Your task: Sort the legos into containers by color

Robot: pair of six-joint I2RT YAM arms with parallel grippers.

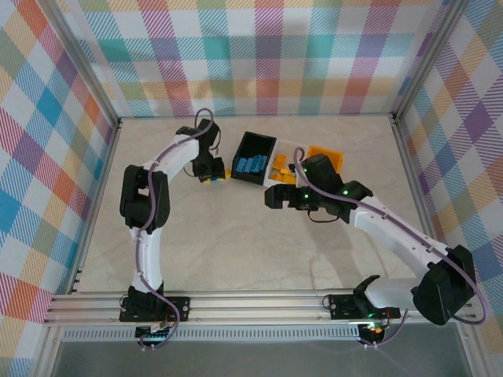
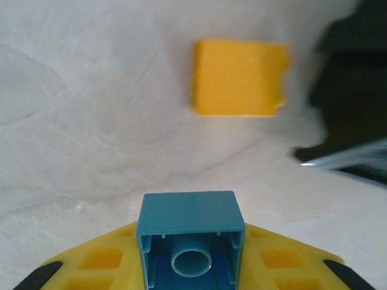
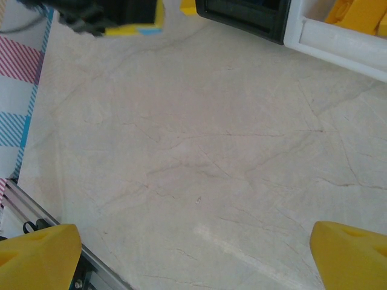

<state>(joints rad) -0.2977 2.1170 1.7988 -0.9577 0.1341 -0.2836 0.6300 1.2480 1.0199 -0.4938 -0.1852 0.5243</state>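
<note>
A: Status?
B: A blue brick point(image 2: 192, 241) is pinched by the left pincer point(image 1: 209, 171), just beside the black bin point(image 1: 259, 141).
A: Risk?
B: It could be dropped short if released before the rim is cleared.

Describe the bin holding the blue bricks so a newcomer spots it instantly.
Look at the far middle of the table, where three small bins sit side by side. It is the leftmost one, the black bin, with blue bricks inside; its neighbours are the white bin and the yellow-orange bin.
</note>
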